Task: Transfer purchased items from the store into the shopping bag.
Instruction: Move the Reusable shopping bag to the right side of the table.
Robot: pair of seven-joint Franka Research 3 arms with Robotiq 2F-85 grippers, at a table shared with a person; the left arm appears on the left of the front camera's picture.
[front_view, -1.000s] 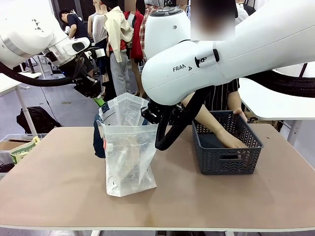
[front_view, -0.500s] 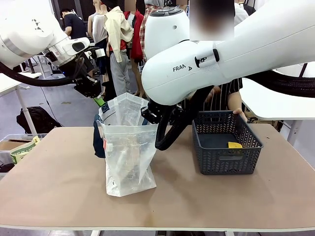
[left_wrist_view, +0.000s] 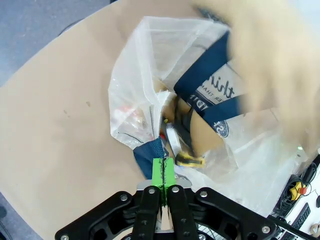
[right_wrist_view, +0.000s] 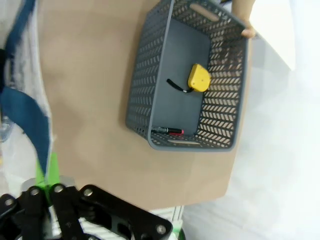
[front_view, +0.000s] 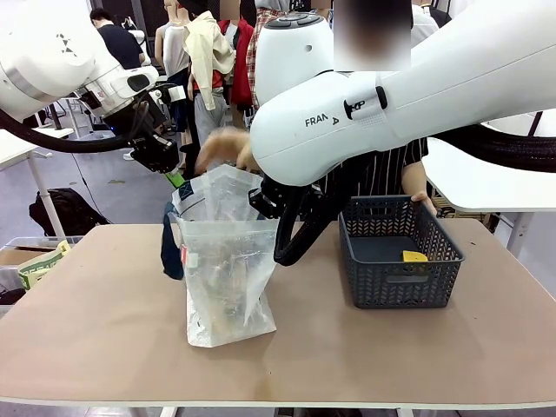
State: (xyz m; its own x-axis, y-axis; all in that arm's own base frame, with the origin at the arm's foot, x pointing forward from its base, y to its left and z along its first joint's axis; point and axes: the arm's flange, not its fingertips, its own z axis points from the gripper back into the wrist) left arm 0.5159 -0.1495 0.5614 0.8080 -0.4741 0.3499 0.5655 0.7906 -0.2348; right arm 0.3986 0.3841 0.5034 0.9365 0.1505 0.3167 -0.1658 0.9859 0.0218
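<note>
The shopping bag [front_view: 228, 269] stands upright left of centre, its mouth held wide. My left gripper [front_view: 176, 180] is shut on the bag's navy handle [left_wrist_view: 150, 151] at the far-left rim. My right gripper [right_wrist_view: 47, 189] is shut on the other navy handle [right_wrist_view: 31, 120] at the right rim. A person's blurred hand [front_view: 221, 148] hovers over the bag's mouth. Inside the bag lie a tan package [left_wrist_view: 202, 135] and a yellow-and-black item [left_wrist_view: 190, 159]. The store, a dark grey basket [front_view: 400, 282], sits to the right and holds a yellow item [right_wrist_view: 198, 77] and a red-and-black pen [right_wrist_view: 170, 131].
The person's other hand [right_wrist_view: 242, 17] rests on the basket's far rim. White tables stand to the far left and right of the brown table [front_view: 104, 321]. A box of goods [front_view: 39, 261] sits low beside the table's left edge.
The person's arm has left the basket and the hand now hovers over the bag's mouth. Both arms have stayed still, each holding its handle.
</note>
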